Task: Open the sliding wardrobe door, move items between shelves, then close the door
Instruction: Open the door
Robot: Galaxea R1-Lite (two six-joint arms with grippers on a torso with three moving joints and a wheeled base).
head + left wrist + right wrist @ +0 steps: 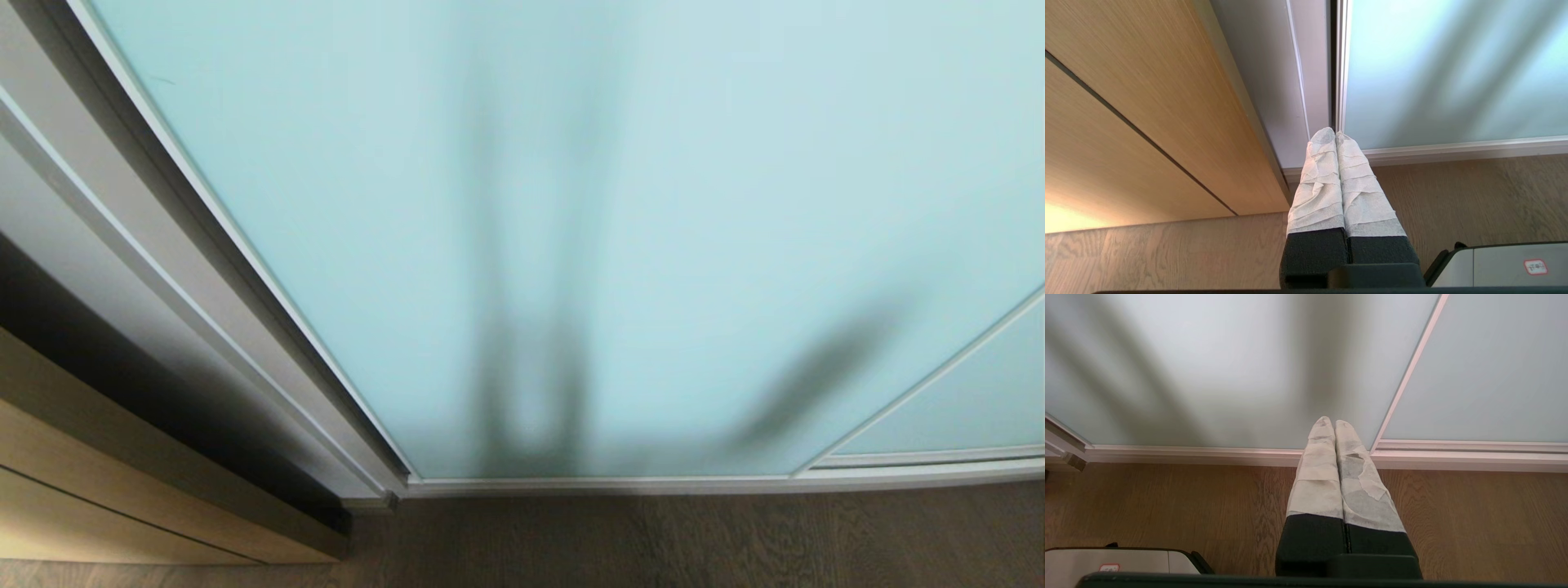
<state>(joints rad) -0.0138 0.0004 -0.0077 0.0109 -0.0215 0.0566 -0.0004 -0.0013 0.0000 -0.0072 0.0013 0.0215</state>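
At far left stands the wood cabinet point(98, 482), then the grey frame post point(163, 269), and the door point(620, 204) fills the rest of the head view, fully shut, its bottom rail meeting the floor point(653, 539). No basket, bag or shelf shows; they are presumably behind the glass. The left gripper point(1335, 136) hangs clenched and empty near the door's left edge, not touching it. The right gripper point(1334, 424), likewise clenched on nothing, hangs before the pane. The opening step seems best started by hooking the left edge strip and pushing sideways, level with the track, never pressing into the glass.
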